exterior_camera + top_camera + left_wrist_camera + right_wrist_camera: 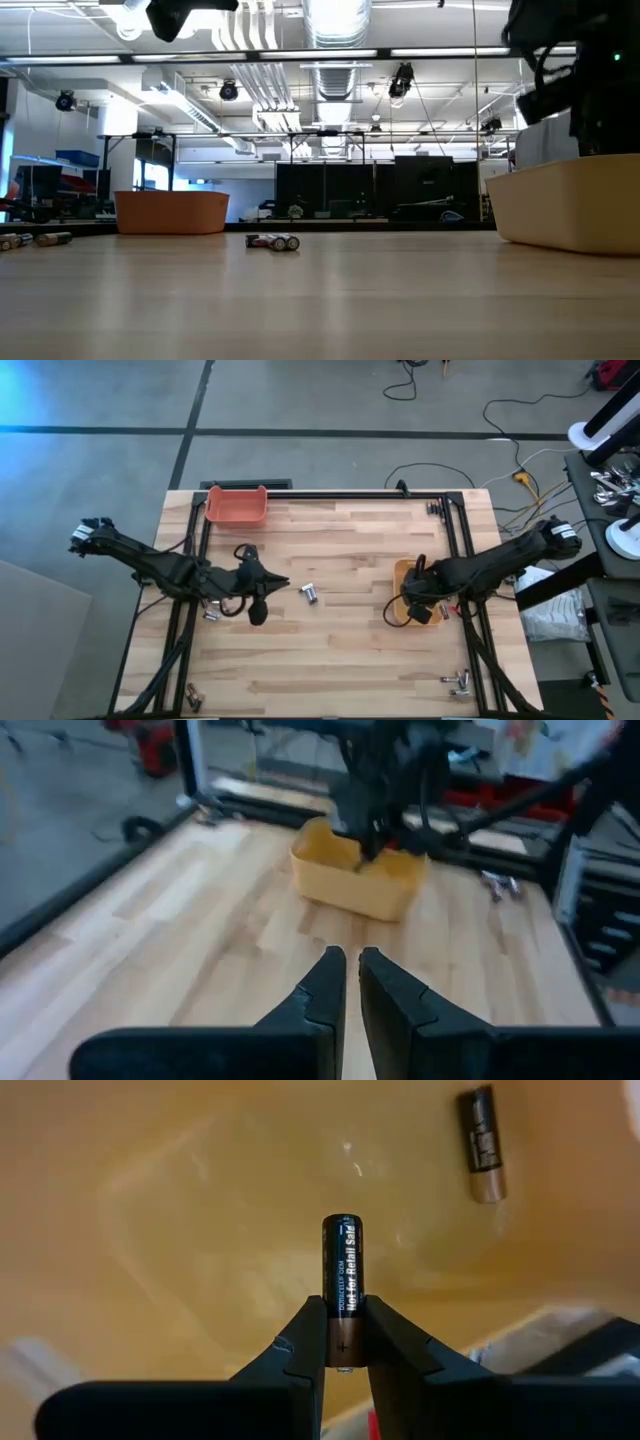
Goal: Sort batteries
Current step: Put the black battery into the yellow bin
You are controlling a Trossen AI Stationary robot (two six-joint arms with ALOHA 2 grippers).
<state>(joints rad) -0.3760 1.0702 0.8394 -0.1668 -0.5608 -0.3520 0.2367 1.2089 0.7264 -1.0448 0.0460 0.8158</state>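
Holding a dark battery (342, 1290) over the yellow bin (400, 575), my right tool (343, 1342) risks bouncing it out on release; left tool (343, 982) idles closed.

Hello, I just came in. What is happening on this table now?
The robot is sorting batteries. The right gripper is inside the yellow bin and holds a dark battery between its fingers; another battery already lies on the bin's floor. The left gripper is shut and empty, hanging over the bare wood near the table's middle. A pair of batteries lies loose on the table beside it, and more lie near the edges. The orange bin stands at the far side.
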